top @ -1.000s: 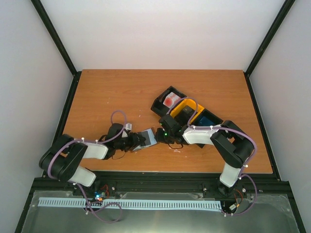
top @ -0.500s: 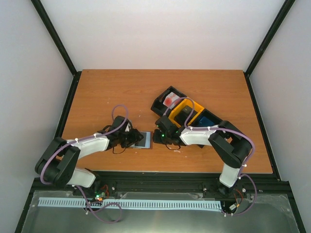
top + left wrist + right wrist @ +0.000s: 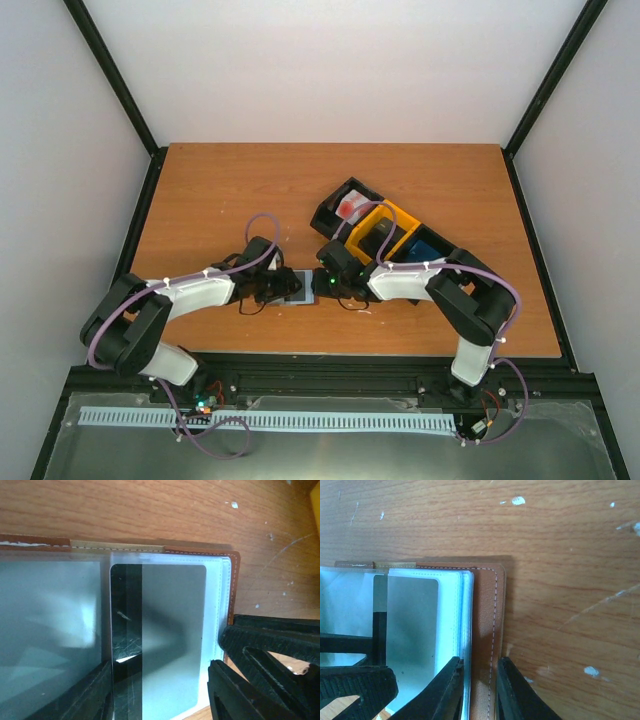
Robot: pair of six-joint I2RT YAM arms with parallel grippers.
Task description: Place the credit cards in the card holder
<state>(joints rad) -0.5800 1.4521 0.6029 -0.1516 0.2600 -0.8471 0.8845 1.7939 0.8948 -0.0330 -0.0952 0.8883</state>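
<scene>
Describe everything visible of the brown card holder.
The small brown leather-like card holder lies open on the wooden table. Its cover has pale stitching along a rounded-cornered edge; inside are clear plastic sleeves over a pale grey-blue lining. A grey card with a dark stripe sits in one sleeve. The right gripper straddles the cover's edge; the left gripper stands open astride the card.

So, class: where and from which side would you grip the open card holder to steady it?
Probably grip the card holder by its stitched brown edge, coming from the side away from the plastic sleeves: it lies flat, and that thin edge juts past them.
</scene>
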